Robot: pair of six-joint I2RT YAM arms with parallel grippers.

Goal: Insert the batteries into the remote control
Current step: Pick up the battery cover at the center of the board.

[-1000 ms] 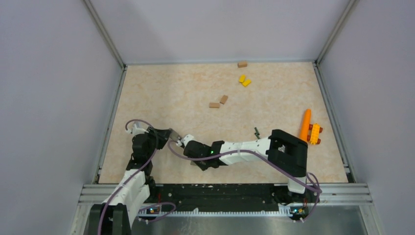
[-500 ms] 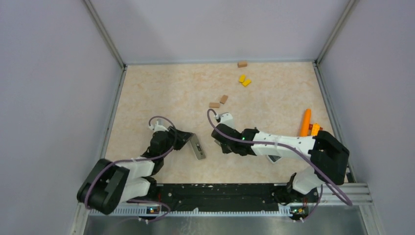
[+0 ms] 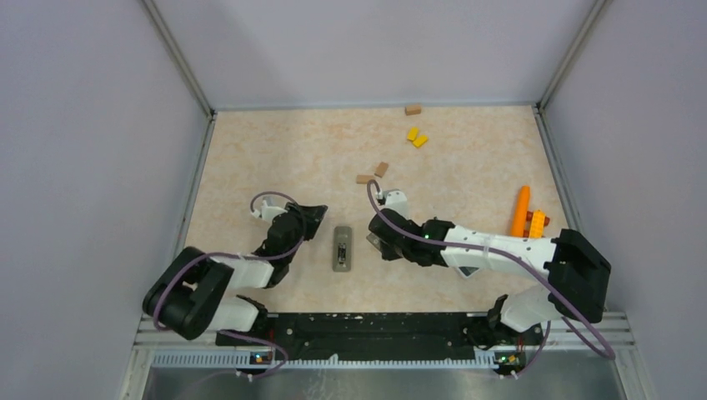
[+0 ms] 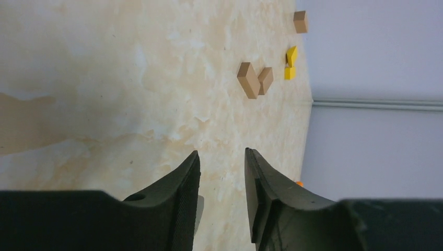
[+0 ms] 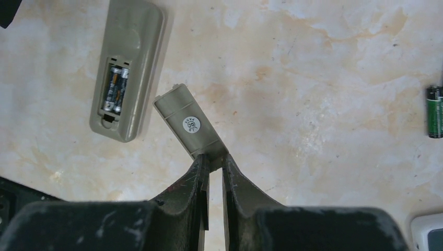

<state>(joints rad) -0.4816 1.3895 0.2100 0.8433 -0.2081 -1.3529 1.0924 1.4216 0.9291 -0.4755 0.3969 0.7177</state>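
Observation:
The grey remote control (image 3: 341, 248) lies back up on the table between the arms. Its battery bay is uncovered, and two batteries (image 5: 116, 86) sit inside the remote control (image 5: 128, 68). My right gripper (image 5: 214, 159) is shut on one end of the loose grey battery cover (image 5: 190, 125), just right of the remote. In the top view the right gripper (image 3: 375, 242) sits beside the remote's right side. One more battery (image 5: 434, 117) lies at the right edge of the right wrist view. My left gripper (image 4: 222, 154) is open over bare table; in the top view the left gripper (image 3: 315, 215) is left of the remote.
Two brown blocks (image 3: 373, 173) lie behind the right gripper, and two yellow blocks (image 3: 416, 137) and another brown block (image 3: 413, 109) lie farther back. An orange carrot toy (image 3: 520, 211) and a yellow-orange toy (image 3: 538, 227) sit at the right. A white object's corner (image 5: 426, 230) shows bottom right.
My left gripper has let go of the remote and moved back and to the right; the remote now lies flat on the table. My right gripper has edged back and right with the cover.

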